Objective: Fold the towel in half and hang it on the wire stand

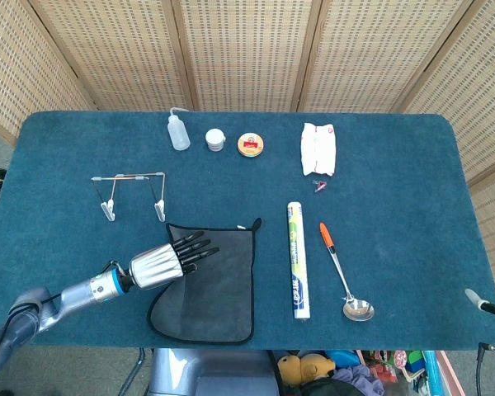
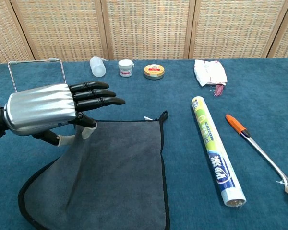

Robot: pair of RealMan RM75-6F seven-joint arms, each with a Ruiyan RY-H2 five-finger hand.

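1. We have the left hand (image 2: 53,112) pinching the left edge of the grey towel (image 2: 120,177), toward its far corner, between thumb and a finger, the other fingers stretched out flat above the cloth; the pinch itself is partly hidden under the hand in the chest view.
2. The right hand barely shows: only bits of it at the far right edge of the head view, so we cannot tell how its fingers lie.
3. To do this fold well, we judge that the lifted edge should travel straight across toward the opposite black-trimmed edge, low over the cloth, so the halves meet squarely and no corner drags.
4. The towel lies on the blue counter (image 1: 396,206), just in front of the wire stand (image 1: 132,194) and left of the film roll (image 1: 296,260).
5. Its long axis runs front to back, with the hanging loop at the far right corner pointing away from us; the left side is raised and rumpled.
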